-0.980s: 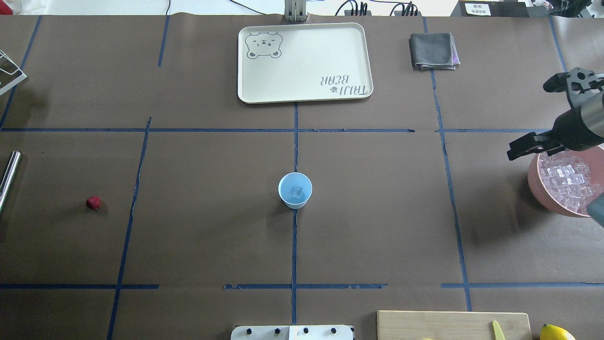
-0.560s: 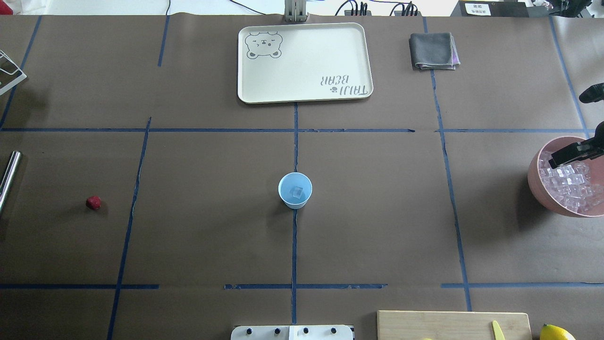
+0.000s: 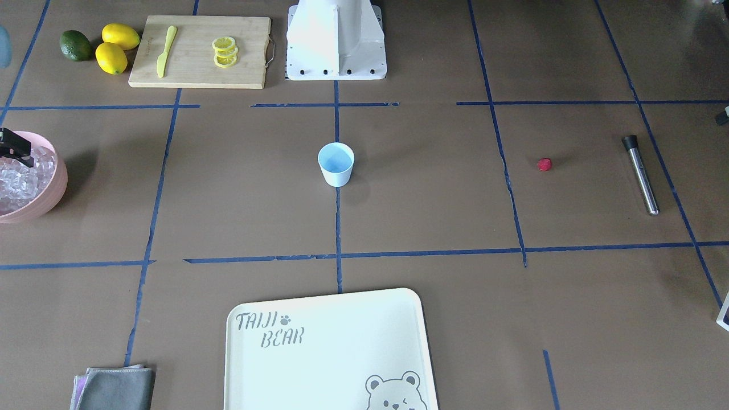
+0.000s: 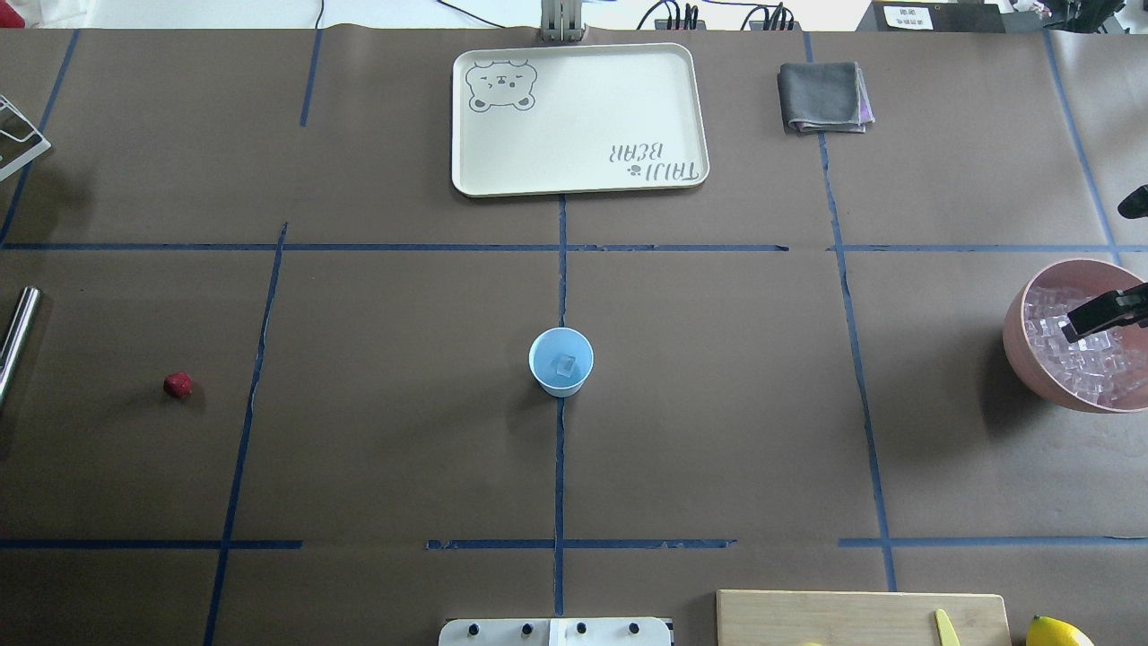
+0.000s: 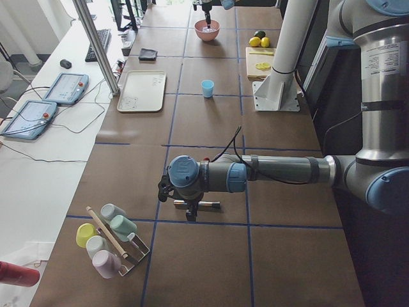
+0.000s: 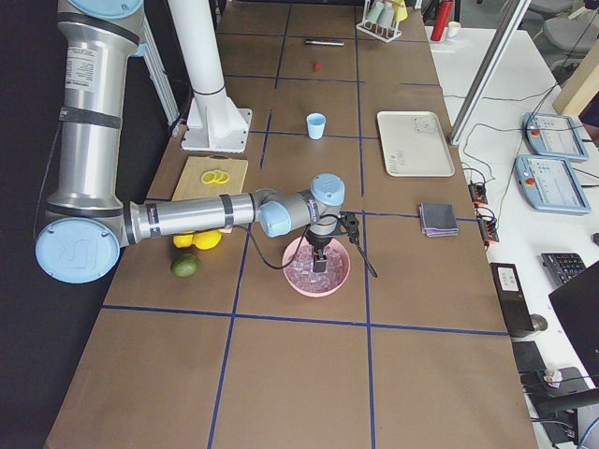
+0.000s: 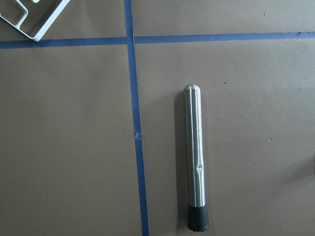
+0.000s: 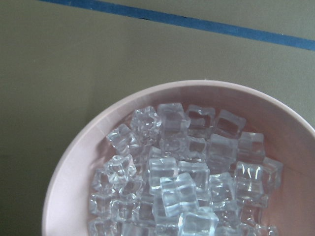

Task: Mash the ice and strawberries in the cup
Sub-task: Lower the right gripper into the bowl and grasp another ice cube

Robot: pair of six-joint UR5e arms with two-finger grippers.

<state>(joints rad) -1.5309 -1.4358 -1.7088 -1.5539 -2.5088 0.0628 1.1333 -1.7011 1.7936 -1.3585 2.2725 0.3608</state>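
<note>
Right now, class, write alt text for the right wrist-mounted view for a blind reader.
Seen from above, a pink bowl full of clear ice cubes fills the lower frame. It sits on a brown table; blue tape crosses the top.

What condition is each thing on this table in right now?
cup: upright, one ice cube inside.
strawberry: whole, lying far from the cup.
pink bowl: upright, heaped with ice.
muddler: lying flat, not held.
right gripper: over the bowl's ice; open or shut unclear.
cloth: folded.

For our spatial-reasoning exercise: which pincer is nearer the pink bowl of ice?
Right. The right pincer hangs over the pink bowl; the left pincer is far off, above the metal muddler.
</note>
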